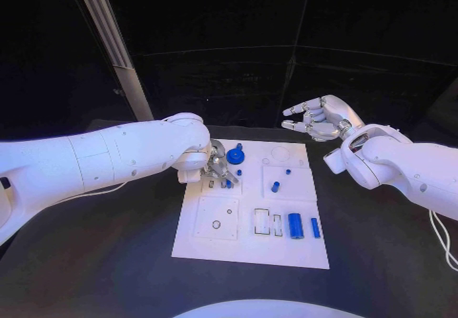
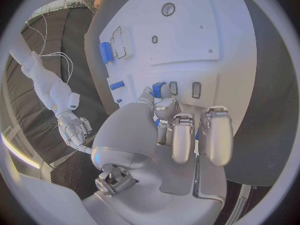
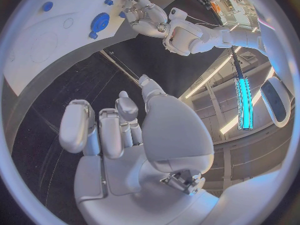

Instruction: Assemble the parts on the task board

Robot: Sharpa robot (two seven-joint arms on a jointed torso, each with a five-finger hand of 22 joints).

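The white task board (image 1: 250,246) lies in the middle of the table. My left hand (image 1: 214,172) is down over its far left part, where thumb and a finger are closing on a small blue part (image 2: 158,88) beside two narrow slots (image 2: 184,88). A blue gear (image 1: 235,156) stands just beyond that hand. A blue cylinder (image 1: 296,226) and a slim blue bar (image 1: 315,227) lie on the board's near right; two small blue pegs (image 1: 274,187) stand at mid right. My right hand (image 1: 320,118) hangs in the air past the board's far right corner, fingers loosely bent and empty.
A slanted metal post (image 1: 119,59) rises behind the left arm. White cables (image 1: 441,245) trail over the black table at the right. In the right wrist view the gear (image 3: 100,21) and my left hand (image 3: 145,12) show on the board (image 3: 44,55).
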